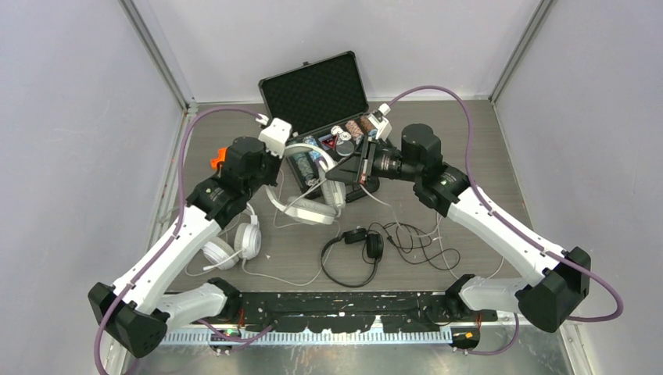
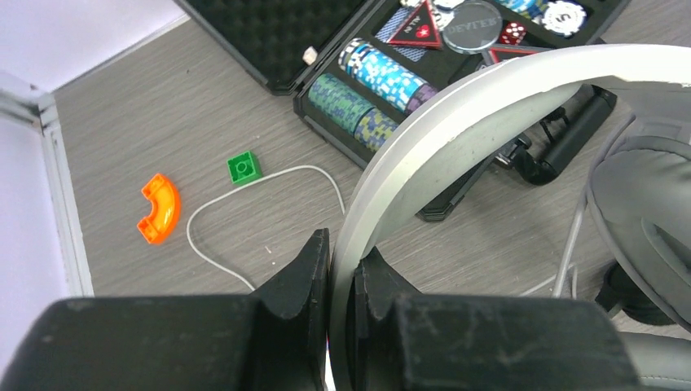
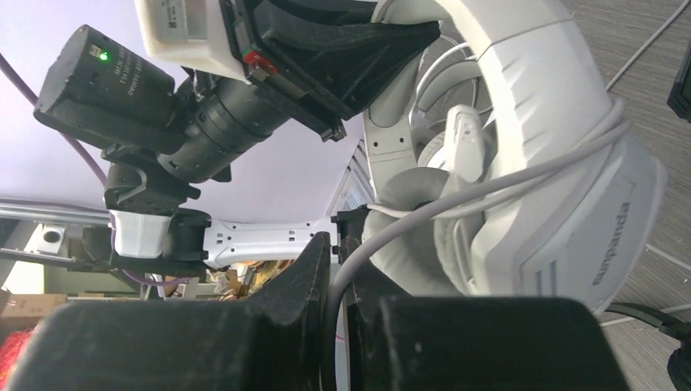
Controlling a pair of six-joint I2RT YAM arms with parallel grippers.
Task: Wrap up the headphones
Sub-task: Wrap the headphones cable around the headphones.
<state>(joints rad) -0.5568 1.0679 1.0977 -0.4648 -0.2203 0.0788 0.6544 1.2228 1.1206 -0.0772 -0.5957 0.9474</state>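
The grey wood-grain table (image 1: 485,141) carries an open black case (image 1: 313,90) at its far middle, lid propped up. To the left of the case lie an orange curved piece (image 2: 159,208) and a small green brick (image 2: 244,169), near each other, with a white cord (image 2: 269,181) looping just beside them. Nearer the arms' bases rest a white round-cup headset (image 1: 234,246) on the left and a slim black headset (image 1: 352,254) in the middle, its dark cord (image 1: 414,234) tangled to the right.

A black hard-shell case (image 1: 313,90) with a foam-lined lid is lying open at the far side of the grey wood-grain counter (image 2: 163,106), holding rows of coloured poker chips (image 2: 383,77). An orange curved plastic piece (image 2: 159,208) and a small green square brick (image 2: 244,169) are resting near each other, left of the case.
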